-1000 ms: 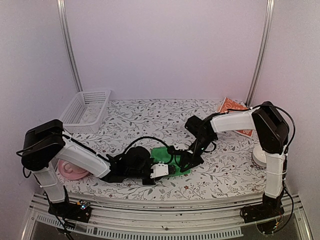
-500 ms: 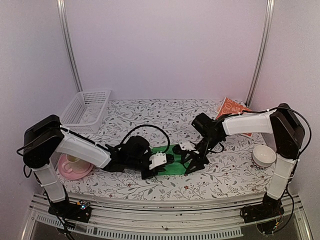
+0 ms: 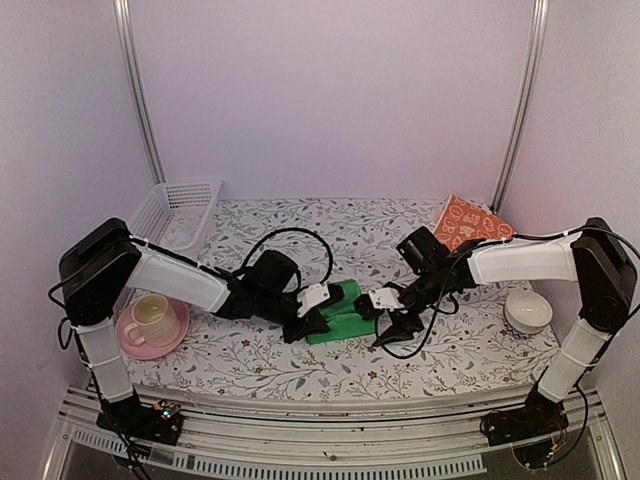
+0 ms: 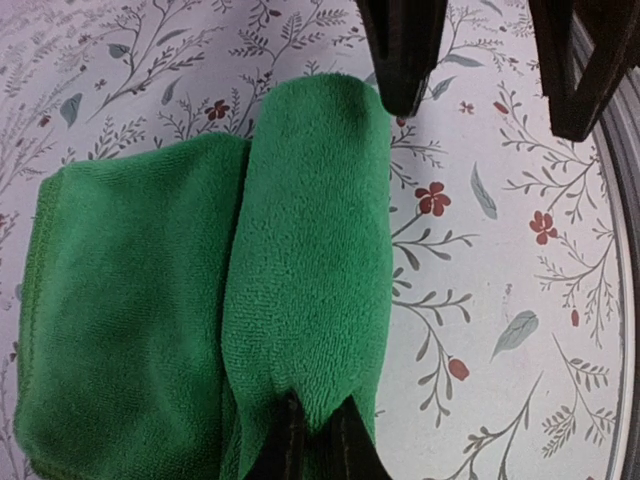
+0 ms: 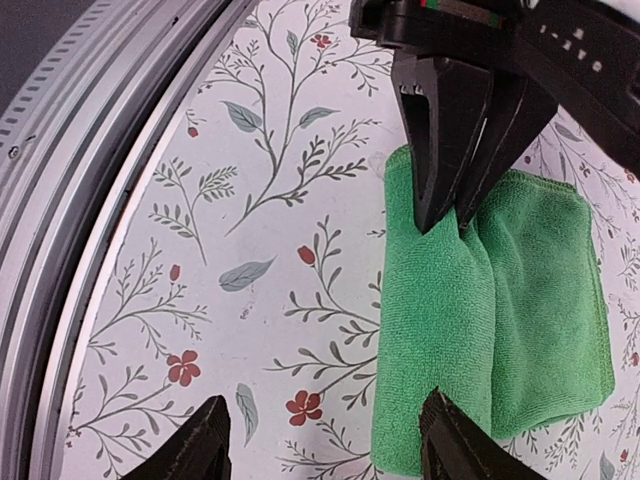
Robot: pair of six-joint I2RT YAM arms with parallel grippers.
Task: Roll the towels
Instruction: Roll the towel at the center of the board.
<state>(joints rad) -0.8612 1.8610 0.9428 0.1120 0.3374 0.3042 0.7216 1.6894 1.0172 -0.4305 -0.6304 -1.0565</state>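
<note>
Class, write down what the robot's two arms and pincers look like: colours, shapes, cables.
Both the left arm and right arm have smooth white link shells with bulky black joints. Loose black cables loop along them. The left pincer and right pincer are black and tapered, behind small white blocks.

High rear camera overlooks the table (image 3: 300, 225); close wrist cameras share green towel (image 4: 310, 270).

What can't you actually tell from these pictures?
- Top view: both ends of the plain bright green cloth towel lie under the left gripper and right gripper.
- Left wrist view: the left gripper's fingers are mostly cut off by the bottom edge.
- Top view: the orange-red patterned towel has its lower edge behind the right arm.
</note>
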